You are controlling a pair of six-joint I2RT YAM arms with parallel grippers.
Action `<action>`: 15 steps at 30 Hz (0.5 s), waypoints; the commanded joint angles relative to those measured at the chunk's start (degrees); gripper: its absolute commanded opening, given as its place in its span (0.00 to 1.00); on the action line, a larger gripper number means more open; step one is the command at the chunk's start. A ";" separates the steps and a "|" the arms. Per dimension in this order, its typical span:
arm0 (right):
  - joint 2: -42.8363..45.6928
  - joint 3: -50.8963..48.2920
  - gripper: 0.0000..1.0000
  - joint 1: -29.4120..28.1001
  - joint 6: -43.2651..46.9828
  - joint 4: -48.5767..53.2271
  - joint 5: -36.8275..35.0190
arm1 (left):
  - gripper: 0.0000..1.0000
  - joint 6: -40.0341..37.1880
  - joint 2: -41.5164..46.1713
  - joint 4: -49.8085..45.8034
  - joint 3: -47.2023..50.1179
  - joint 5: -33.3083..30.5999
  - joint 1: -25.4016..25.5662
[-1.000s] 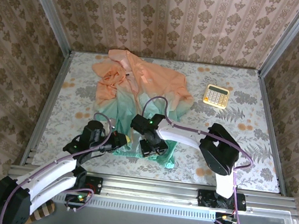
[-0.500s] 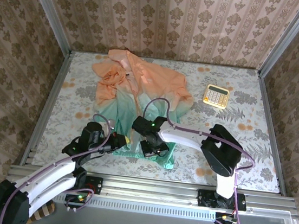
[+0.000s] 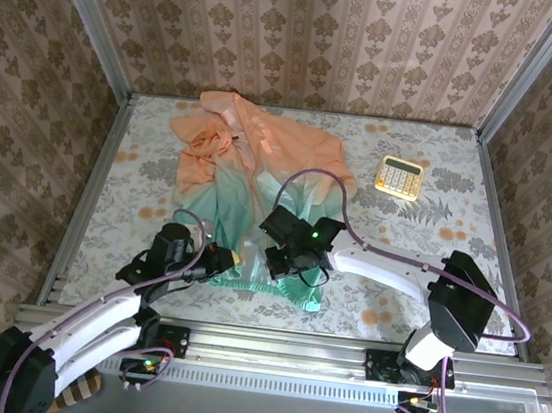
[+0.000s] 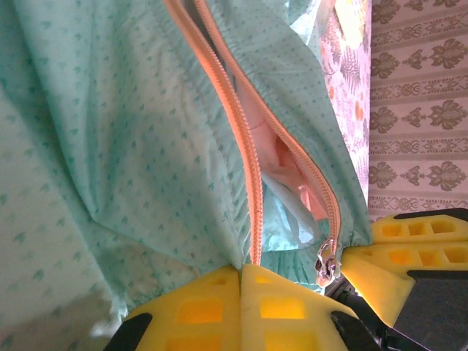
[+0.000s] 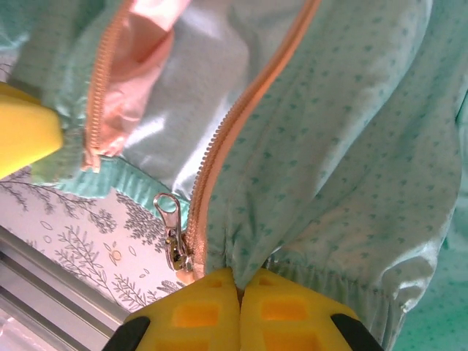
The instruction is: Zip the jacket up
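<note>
- Jacket [image 3: 261, 164] lies spread on the desk [image 3: 430, 266], with its orange hood toward the far-left corner and its green hem [image 3: 297, 296] by the middle of the near edge. A calculator [image 3: 399, 176] sits well apart, toward the far-right corner.
- Our left pincer [image 4: 241, 276] is clamped tight on the hem at the foot of one zipper [image 4: 248, 168] half.
- Our right pincer [image 5: 239, 281] is clamped tight on the hem of the other half, just beside the slider [image 5: 175, 245].
- We see the zipper open, its two halves parting above the hem, and the slider hanging at the bottom end.
- We judge the cloth thin, light, slick and floppy. It will bunch and slip rather than resist, so the hem must be kept taut.
- We would anchor on the gathered hem next to the teeth, where the cloth is thickest, and pull by the slider's small metal tab. That tab swings freely and would be easy to miss.
</note>
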State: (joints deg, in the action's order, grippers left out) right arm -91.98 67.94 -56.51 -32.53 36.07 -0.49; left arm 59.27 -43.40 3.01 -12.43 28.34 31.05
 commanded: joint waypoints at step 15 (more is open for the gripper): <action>4.18 -2.89 0.00 2.10 7.06 -11.00 -2.03 | 0.00 -3.73 -9.17 5.43 -12.64 5.86 2.39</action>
State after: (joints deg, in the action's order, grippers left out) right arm -88.86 65.39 -54.94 -26.52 26.65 -0.95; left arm 58.17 -52.80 8.16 -22.72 31.90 32.25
